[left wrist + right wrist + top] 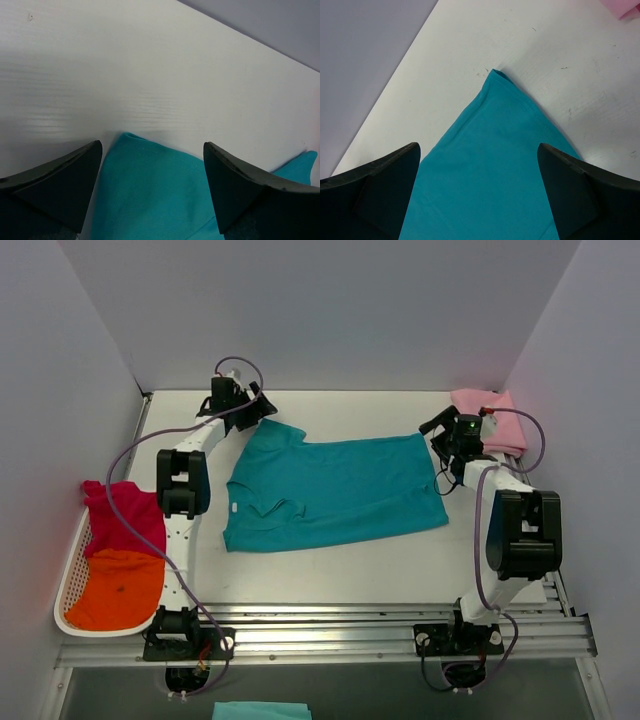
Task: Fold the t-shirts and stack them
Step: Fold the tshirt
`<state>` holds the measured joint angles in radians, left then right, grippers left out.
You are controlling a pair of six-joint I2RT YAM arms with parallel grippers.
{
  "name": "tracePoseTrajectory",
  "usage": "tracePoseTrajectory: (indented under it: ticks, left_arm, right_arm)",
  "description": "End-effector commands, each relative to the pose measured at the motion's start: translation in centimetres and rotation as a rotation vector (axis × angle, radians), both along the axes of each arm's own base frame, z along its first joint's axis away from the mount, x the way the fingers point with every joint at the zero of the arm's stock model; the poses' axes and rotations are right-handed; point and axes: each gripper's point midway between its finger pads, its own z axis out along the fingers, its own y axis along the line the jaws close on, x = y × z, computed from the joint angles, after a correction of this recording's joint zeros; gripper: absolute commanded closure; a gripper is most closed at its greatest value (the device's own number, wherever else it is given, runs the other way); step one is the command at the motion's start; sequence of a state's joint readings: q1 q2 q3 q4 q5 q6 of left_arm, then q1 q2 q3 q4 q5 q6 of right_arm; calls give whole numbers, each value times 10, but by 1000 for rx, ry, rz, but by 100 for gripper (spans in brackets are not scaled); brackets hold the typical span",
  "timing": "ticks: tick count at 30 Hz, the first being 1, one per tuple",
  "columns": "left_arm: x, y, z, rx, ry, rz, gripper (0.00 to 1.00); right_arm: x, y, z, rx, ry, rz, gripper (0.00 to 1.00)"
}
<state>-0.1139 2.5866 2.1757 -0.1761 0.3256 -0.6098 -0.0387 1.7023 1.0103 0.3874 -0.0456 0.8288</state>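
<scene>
A teal t-shirt [330, 490] lies spread flat across the middle of the table. My left gripper [262, 407] hovers open over its far left sleeve corner [150, 185], the cloth lying between the spread fingers [65, 175]. My right gripper [436, 436] hangs open over the far right hem corner [490, 165], jaws wide on either side of the fabric. A pale pink t-shirt [490, 415] sits folded at the far right. Magenta-red [125, 515] and orange [115, 590] t-shirts lie in the basket at left.
A white plastic basket [70, 570] stands at the table's left edge. Grey walls close in the back and both sides. A metal rail [330, 625] runs along the near edge. Another teal cloth [260, 710] shows below the rail.
</scene>
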Motion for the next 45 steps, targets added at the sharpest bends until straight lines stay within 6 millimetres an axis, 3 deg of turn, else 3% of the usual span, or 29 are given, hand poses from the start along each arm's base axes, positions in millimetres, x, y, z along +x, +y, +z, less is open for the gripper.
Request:
tracePoseTrajectory:
  ticks: [1, 24, 45]
  left_arm:
    - [-10, 13, -31, 37, 88, 25, 9]
    - [-19, -1, -44, 46, 126, -10, 34]
    - [-15, -2, -49, 91, 150, -7, 90]
  right_arm:
    - [8, 0, 2, 1, -22, 9, 1]
    - [12, 1, -13, 9, 3, 14, 2]
    - [17, 1, -27, 15, 23, 14, 2]
